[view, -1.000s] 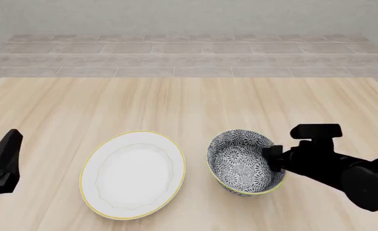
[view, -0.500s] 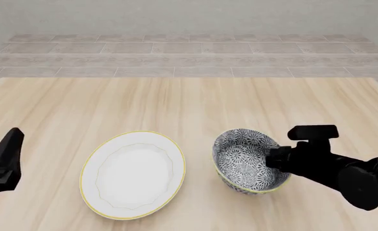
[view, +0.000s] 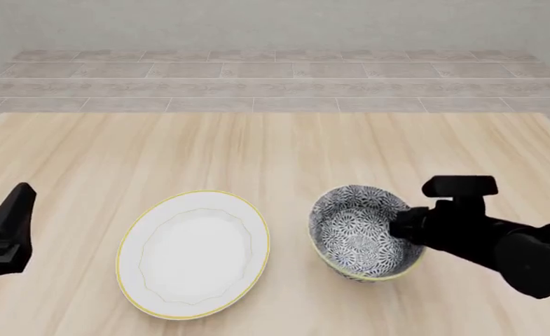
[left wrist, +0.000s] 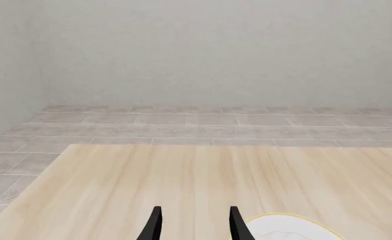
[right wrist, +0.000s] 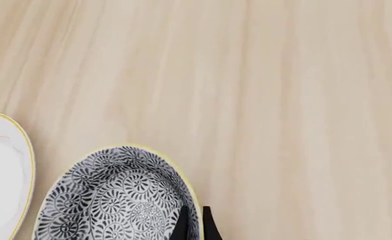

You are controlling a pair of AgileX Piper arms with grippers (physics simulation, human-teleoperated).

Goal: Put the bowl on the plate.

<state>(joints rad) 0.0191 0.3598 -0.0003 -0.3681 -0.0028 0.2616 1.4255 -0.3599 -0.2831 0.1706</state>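
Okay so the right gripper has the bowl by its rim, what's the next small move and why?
Probably lift the bowl a little. The right gripper pinches its rim, one finger inside, one outside, and the bowl looks tilted beside the plate, so it needs height before moving across.

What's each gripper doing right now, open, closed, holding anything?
Left gripper: open, holding nothing.
Right gripper: shut on the rim of the patterned bowl, one finger inside and one outside.
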